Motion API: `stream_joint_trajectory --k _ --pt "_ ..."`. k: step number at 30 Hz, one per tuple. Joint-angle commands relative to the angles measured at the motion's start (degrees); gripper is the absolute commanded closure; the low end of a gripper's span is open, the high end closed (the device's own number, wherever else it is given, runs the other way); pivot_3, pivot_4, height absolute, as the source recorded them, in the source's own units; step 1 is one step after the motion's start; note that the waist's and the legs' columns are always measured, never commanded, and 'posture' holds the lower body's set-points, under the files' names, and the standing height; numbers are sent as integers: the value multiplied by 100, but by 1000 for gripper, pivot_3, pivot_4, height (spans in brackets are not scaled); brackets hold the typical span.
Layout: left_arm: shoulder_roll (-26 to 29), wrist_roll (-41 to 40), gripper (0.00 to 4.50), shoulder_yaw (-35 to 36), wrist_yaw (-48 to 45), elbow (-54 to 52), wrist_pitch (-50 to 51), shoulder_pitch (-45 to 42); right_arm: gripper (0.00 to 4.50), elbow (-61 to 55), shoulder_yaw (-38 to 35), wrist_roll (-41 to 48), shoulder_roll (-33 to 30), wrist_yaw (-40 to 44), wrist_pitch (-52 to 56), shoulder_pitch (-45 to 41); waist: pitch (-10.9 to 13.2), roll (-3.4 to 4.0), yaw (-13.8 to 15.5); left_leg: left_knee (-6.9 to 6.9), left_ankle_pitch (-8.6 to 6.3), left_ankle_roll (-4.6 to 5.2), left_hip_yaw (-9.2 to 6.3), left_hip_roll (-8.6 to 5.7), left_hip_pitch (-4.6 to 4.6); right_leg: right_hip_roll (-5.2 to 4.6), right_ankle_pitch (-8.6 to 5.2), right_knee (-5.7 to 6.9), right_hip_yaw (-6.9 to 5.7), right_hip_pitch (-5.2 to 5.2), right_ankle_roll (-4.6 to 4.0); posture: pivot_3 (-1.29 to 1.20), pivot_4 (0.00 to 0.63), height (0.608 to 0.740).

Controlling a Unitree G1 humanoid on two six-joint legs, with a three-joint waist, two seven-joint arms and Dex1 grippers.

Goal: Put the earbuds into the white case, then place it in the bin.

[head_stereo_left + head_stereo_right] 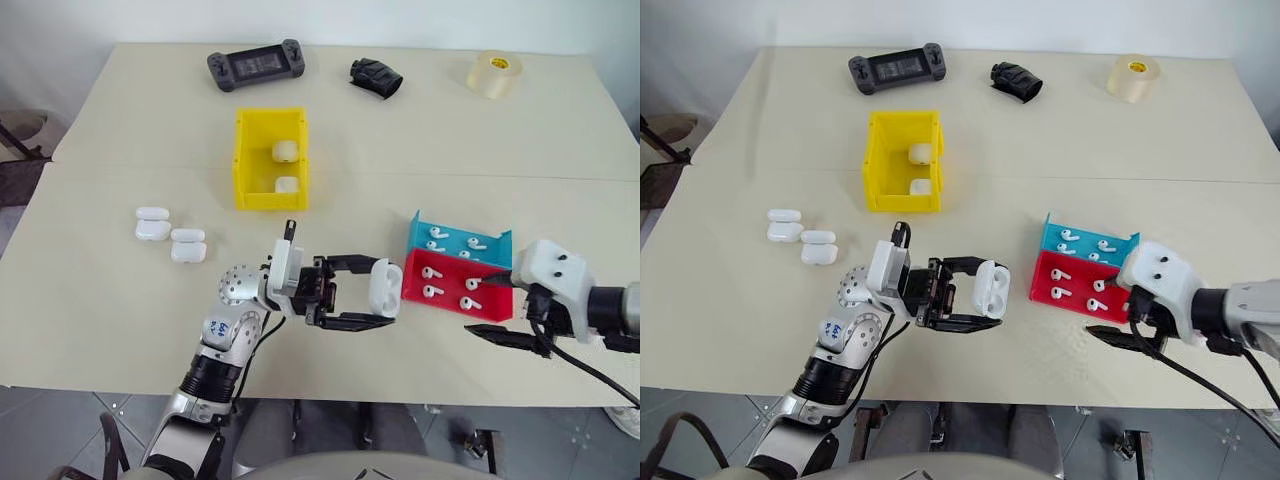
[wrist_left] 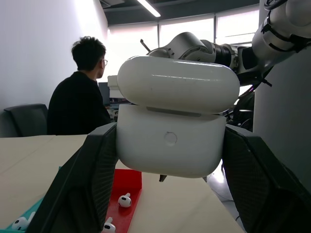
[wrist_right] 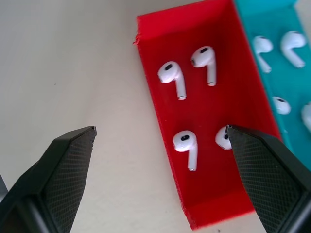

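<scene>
White case (image 1: pixel 385 287) clamped in my left gripper (image 1: pixel 357 291), lower centre of frame, lid ajar, held above table (image 1: pixel 90 290). My right gripper (image 1: pixel 492 305) spread wide, empty, lower right, one finger over red tray (image 1: pixel 455 309), other just outside its near edge. Four earbuds (image 3: pixel 173 76) lie in red tray, more in blue tray (image 1: pixel 452 231) behind. Yellow bin (image 1: pixel 270 160) upper centre, two cases inside. Two more cases (image 1: pixel 153 223) left of centre.

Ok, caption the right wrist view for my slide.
Open right gripper poised above four earbuds in the red tray, blue tray alongside.
</scene>
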Motion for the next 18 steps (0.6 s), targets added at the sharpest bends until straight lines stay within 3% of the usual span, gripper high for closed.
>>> stream_joint_trajectory --k 1,18 --pt "-28 -110 1663 -3 27 -234 -28 33 0 69 306 -283 -122 37 -92 -142 0 -1 4 1 0 0 -1 0 0 0 0 0 -2 0 0 0 150 740" --pt "-101 -145 1663 -50 117 -333 52 11 0 643 1751 -1208 100 20 -330 -1176 0 0 -42 1 0 0 3 1 -1 1 1 4 -3 -3 2 0 150 740"
